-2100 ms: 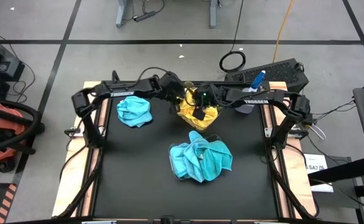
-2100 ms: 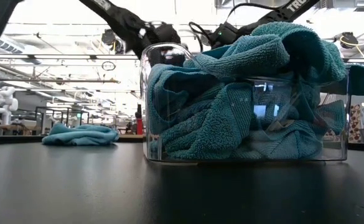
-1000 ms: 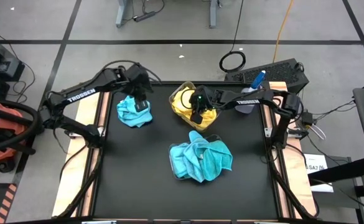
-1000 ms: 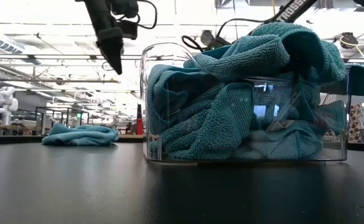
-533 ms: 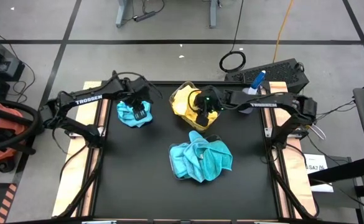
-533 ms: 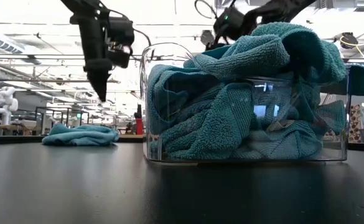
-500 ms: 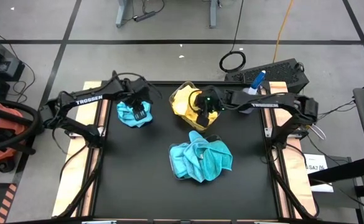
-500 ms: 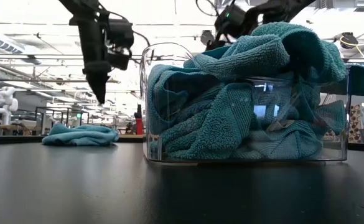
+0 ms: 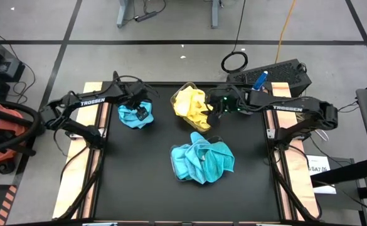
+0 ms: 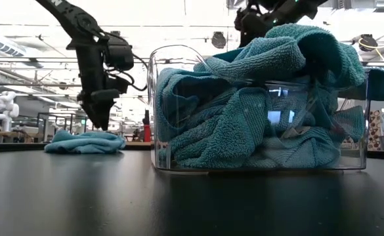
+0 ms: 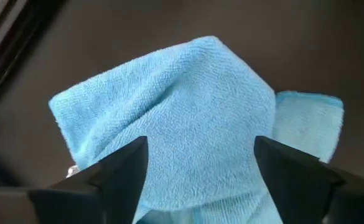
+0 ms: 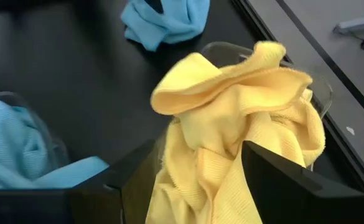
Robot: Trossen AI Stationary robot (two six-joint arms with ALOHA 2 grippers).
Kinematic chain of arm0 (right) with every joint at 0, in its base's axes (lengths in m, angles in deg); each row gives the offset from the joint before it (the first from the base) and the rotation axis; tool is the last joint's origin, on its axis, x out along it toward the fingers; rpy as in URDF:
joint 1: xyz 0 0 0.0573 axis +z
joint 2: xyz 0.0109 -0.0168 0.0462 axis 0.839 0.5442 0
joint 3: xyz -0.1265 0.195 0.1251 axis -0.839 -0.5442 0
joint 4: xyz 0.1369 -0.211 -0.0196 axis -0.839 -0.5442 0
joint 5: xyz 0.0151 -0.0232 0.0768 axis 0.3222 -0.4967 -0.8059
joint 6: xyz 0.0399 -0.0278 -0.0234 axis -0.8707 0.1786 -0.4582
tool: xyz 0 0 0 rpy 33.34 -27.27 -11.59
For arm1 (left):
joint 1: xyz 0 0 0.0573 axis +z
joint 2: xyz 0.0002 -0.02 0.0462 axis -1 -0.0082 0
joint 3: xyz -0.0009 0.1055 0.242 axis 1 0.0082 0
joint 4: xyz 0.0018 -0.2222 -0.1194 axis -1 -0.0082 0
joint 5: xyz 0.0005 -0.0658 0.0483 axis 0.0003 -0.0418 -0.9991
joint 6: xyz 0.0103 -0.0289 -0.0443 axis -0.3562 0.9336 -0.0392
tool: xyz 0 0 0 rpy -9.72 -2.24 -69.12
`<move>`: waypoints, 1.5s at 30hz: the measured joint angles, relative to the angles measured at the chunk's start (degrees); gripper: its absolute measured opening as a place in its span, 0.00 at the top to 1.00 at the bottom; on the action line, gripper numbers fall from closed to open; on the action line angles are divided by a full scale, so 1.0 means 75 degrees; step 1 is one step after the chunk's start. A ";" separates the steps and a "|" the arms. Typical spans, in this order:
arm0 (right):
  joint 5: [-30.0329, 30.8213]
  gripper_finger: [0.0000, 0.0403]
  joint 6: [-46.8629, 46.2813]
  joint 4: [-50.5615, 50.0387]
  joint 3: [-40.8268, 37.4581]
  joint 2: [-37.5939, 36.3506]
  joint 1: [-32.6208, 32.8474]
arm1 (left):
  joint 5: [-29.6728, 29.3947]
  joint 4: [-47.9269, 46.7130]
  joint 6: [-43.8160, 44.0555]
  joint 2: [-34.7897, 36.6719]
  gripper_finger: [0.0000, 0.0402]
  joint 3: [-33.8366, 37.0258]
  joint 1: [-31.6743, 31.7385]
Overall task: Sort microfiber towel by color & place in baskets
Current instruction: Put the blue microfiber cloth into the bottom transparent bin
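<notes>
A loose turquoise microfiber towel (image 9: 133, 116) (image 10: 83, 142) lies crumpled at the table's far left. My left gripper (image 9: 143, 113) (image 11: 200, 146) stands open right over it, fingers pointing down on either side of a raised fold (image 11: 188, 106). Yellow towels (image 9: 191, 105) (image 12: 231, 124) are heaped in the far basket (image 12: 322, 90). My right gripper (image 9: 215, 108) (image 12: 200, 162) is open just right of that basket, holding nothing. The near basket (image 9: 212, 139) (image 10: 160, 98) is piled with turquoise towels (image 9: 202, 161). My left gripper has its fingers (image 11: 122, 171) at the loose turquoise towel's raised fold, coming from above. Whether they touch the cloth, I cannot tell.
A clear spray bottle with a blue nozzle (image 9: 258, 80) stands at the far right corner, beside a dark keyboard (image 9: 277, 73). The black table top (image 9: 139, 176) lies bare at the near left. The two baskets stand close together in the middle.
My left gripper has moved left across the table to the loose turquoise towel. My right gripper has drawn up and toward the table's right edge, out of the far basket, leaving the yellow towel heaped there.
</notes>
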 joint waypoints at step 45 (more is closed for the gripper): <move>0.0241 0.47 -0.1136 -0.1901 0.0009 -0.1167 0.2752 | 0.1787 0.0080 0.0506 0.1986 0.96 -0.0295 -0.2104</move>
